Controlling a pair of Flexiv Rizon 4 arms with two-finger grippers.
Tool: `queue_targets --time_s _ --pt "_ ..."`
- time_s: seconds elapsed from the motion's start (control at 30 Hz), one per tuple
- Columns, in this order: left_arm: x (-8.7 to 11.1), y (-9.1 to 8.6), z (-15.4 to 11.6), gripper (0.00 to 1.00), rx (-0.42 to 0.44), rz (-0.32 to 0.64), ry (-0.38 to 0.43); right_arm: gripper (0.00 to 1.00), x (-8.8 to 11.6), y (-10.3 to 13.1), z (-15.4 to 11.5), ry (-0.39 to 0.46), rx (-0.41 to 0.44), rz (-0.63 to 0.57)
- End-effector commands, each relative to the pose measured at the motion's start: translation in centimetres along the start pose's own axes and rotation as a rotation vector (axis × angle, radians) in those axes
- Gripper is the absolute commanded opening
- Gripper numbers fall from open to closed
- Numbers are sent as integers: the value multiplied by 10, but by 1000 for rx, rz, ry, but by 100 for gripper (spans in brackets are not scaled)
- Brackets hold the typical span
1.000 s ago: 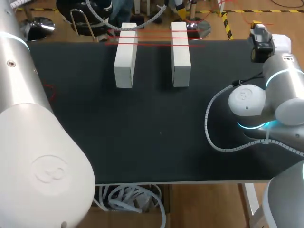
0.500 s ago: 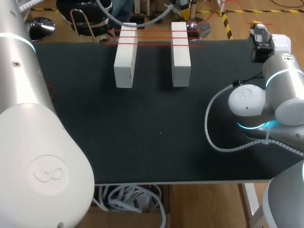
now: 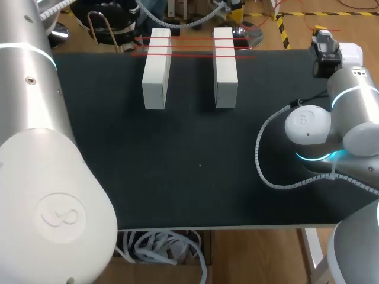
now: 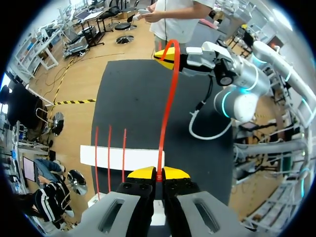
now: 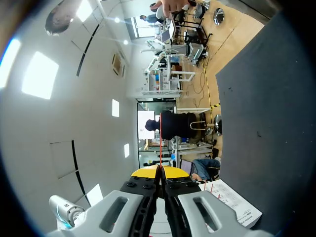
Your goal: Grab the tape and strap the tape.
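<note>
left hand (image 4: 159, 173): clenched on one end of the tape (image 4: 166, 116), yellow tips pinched flat on it
right hand (image 5: 159, 170): clamped on the other end, tips closed with the red strand coming out between them
tape location: off the worktop (image 3: 177, 165), hanging in a bowed red line between the two hands; in the left wrist view it runs from the left tips out to the right hand
already down: three red strips (image 3: 189, 48) across the two white blocks (image 3: 156, 68) at the far edge
handling (my read): thin, light, limp, no stiffness of its own. Only holds a line under tension, so slack means twist or sag. If one face is sticky it'll likely grab whatever it brushes.
grip point: near the ends, pinched flat across the width, leaving the middle span free to land on both blocks
risk: overpull could stretch or slip it out of the tips
</note>
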State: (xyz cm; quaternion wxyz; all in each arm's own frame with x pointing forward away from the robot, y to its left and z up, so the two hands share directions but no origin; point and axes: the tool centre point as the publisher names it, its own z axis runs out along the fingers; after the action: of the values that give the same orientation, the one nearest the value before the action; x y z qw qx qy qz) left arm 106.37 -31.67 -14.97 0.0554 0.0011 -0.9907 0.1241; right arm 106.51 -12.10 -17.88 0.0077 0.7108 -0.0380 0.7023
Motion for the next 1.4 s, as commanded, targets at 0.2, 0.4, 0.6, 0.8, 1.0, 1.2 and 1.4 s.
queue_targets --time_s 0.2,0.4,0.6,0.8,1.0,1.2,1.4 --pt "-5 -4 -1 0 -26 -2 11 0 0 24 6 16 -58 -258" --pt "-5 -4 -1 0 -26 -2 11 0 10 43 15 55 -6 -580" --pt "-5 -4 -1 0 -26 -2 11 0 25 40 21 144 172 -869" --pt "-5 -4 -1 0 -26 -2 11 0 37 36 27 234 385 -1219" --pt "-5 -4 -1 0 -26 -2 11 0 42 37 33 290 496 -1433" --pt "-5 -4 -1 0 -26 -2 11 0 50 42 38 355 615 -1705" --pt "-5 -4 -1 0 -26 -2 11 0 53 43 38 344 727 -1910"
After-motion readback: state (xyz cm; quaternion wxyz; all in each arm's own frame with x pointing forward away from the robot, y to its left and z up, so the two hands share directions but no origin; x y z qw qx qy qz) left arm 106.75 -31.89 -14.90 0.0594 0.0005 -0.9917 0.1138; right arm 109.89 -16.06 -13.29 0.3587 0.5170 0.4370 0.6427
